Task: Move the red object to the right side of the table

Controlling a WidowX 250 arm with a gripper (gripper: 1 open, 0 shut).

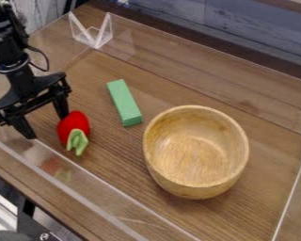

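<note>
The red object (74, 126) is a small rounded toy fruit lying on the brown table (222, 85) at the left, its light green stem end pointing toward the front wall. My black gripper (40, 110) points down just left of it, open, with nothing between its fingers. The right-hand finger (60, 98) stands right against the fruit's left side; I cannot tell whether they touch.
A green rectangular block (124, 102) lies just right of the fruit. A large wooden bowl (196, 149) sits further right. Low clear acrylic walls (65, 174) border the table, and a clear folded stand (90, 31) is at the back left.
</note>
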